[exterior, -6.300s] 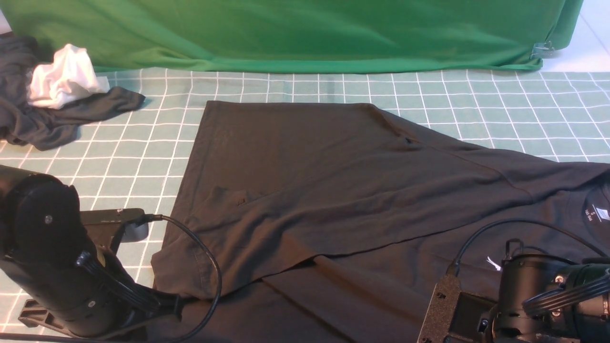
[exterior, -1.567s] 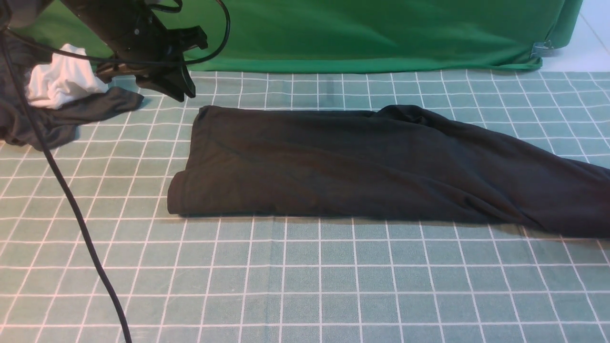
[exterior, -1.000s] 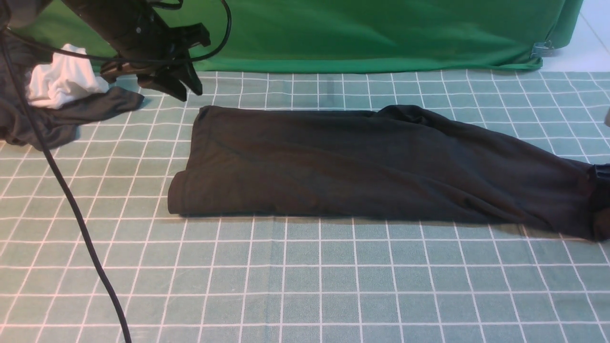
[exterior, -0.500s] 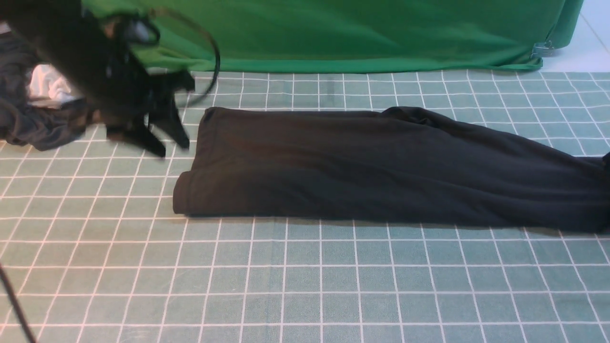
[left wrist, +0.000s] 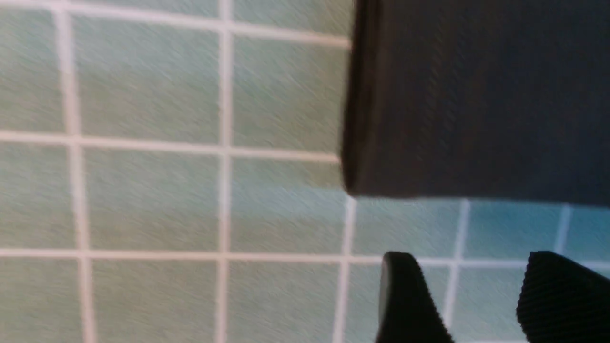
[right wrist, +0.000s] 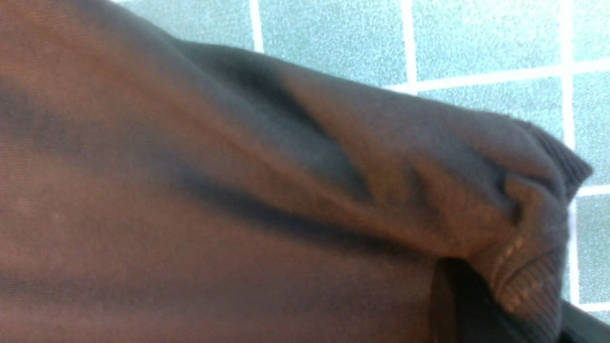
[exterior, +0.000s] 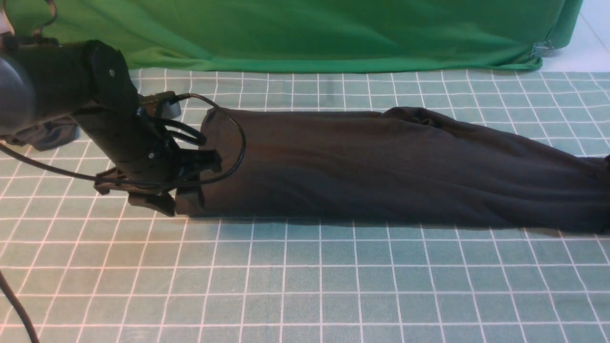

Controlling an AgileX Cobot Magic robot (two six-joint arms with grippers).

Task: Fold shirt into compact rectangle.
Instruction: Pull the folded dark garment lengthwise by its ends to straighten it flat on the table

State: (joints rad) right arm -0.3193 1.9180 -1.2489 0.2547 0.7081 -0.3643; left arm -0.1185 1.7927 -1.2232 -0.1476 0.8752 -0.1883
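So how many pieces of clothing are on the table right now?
2. The black shirt lies in a long band across the middle; a dark grey garment peeks out behind the left arm at the far left. The arm may hide more.

Black arm [exterior: 121, 143], looped black cable [exterior: 244, 145]

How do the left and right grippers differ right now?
The left gripper is open; the right gripper is shut. The left one sits just short of a folded corner of the shirt, while the right one pinches bunched fabric at the other end. Both are at the shirt, one at each end.
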